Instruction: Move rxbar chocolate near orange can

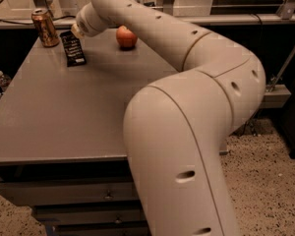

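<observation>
The rxbar chocolate is a flat black bar with white lettering, at the table's far left. Its far end sits under my gripper, which reaches in from the right and is shut on that end. My arm's wrist hides most of the fingers. The orange can stands upright at the far left corner, a short gap to the left of the bar and apart from it.
A red-orange apple sits at the back of the grey table, right of the bar. My arm's large elbow fills the right foreground. Rails and a ledge run behind the table.
</observation>
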Action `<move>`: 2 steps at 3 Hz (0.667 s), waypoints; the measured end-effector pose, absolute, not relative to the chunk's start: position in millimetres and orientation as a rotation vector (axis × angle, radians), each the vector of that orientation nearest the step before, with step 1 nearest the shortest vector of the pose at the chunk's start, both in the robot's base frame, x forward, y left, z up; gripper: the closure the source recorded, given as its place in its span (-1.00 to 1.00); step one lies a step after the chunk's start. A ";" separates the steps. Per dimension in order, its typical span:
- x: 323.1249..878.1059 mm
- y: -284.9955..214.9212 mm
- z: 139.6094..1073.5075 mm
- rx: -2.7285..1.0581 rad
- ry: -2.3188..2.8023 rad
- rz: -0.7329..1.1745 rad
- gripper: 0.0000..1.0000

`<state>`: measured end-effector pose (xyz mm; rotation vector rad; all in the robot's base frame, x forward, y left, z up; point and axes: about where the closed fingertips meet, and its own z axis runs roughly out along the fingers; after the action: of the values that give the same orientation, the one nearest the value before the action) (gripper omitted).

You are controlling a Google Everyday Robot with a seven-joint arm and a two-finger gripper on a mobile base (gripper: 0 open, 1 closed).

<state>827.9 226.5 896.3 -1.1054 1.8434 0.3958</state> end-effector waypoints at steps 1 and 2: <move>849.3 235.3 894.0 -1.087 1.858 0.371 1.00; 862.5 246.8 889.0 -1.080 1.865 0.368 1.00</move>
<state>862.5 246.8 889.0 -1.0805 1.8655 0.3684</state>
